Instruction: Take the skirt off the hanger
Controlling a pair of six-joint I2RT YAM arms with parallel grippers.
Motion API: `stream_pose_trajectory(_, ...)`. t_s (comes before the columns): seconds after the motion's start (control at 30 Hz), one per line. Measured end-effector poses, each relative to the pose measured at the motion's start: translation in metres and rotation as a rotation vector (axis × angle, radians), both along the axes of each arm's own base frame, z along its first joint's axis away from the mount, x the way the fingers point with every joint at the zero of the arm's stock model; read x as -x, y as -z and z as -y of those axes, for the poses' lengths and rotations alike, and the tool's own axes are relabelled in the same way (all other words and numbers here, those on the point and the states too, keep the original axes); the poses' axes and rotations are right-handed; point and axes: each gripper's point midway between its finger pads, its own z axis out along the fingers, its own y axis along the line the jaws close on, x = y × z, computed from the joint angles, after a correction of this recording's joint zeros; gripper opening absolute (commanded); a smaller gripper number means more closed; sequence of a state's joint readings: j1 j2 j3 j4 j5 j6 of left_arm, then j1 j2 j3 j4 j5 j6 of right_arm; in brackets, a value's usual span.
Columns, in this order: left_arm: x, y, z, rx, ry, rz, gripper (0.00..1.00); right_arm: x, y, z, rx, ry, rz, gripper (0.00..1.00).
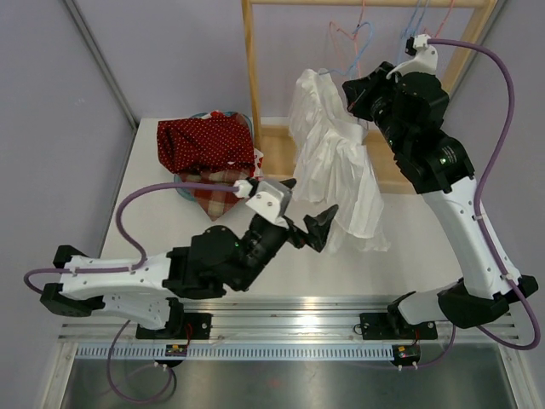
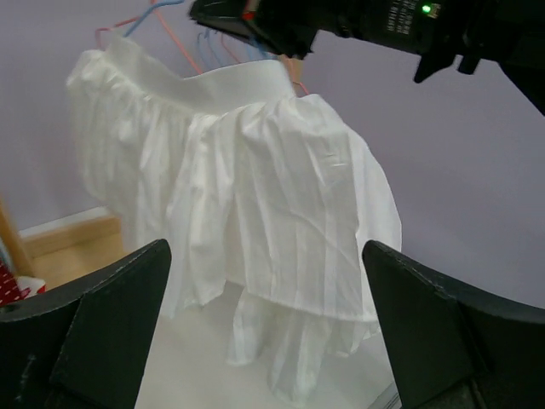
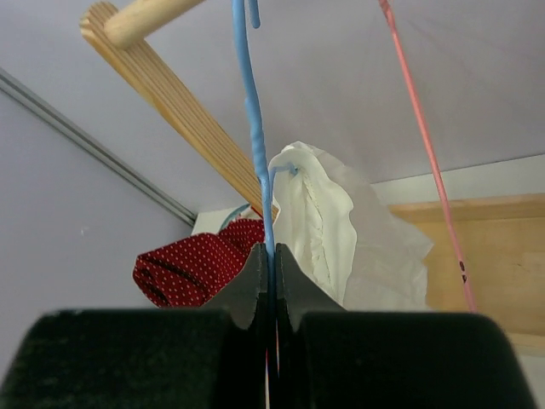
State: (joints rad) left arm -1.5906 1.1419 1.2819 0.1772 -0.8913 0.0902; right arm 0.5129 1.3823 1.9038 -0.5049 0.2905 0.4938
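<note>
A white skirt [image 1: 336,166] hangs from a blue hanger [image 3: 253,145] by the wooden rack, its hem clear of the table. My right gripper [image 3: 269,256] is shut on the blue hanger's wire just beside the skirt's waistband [image 3: 319,217]; in the top view the right gripper [image 1: 356,95] sits at the skirt's top. My left gripper [image 1: 308,223] is open and empty, facing the skirt's lower part. In the left wrist view the skirt [image 2: 255,196] fills the space ahead of the left gripper [image 2: 264,247], apart from both fingers.
A wooden rack [image 1: 249,77] stands at the back with pink hangers [image 1: 353,38] and blue hangers [image 1: 419,19] on its bar. A basket of red dotted and checked clothes [image 1: 209,145] stands left of the skirt. A pink hanger wire [image 3: 421,136] hangs right of the held hanger.
</note>
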Motion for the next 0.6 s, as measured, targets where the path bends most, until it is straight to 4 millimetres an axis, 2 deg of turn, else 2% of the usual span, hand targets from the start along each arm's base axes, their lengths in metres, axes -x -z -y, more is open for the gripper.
stream_pose_trajectory(0.17,0.003,0.014,0.060,-0.059,0.119,0.020,0.99,-0.009,0.032,-0.014,0.081,-0.039,-0.074,0.00)
stream_pose_trajectory(0.27,0.007,0.013,0.080,-0.067,0.175,0.029,0.99,-0.012,0.050,-0.016,0.113,-0.042,-0.114,0.00)
stream_pose_trajectory(0.4,0.001,0.004,0.088,-0.036,0.209,0.027,0.98,-0.012,0.055,-0.016,0.118,-0.041,-0.125,0.00)
stream_pose_trajectory(0.6,-0.015,-0.001,0.085,0.003,0.192,0.006,0.78,-0.006,0.059,-0.014,0.102,-0.045,-0.133,0.00)
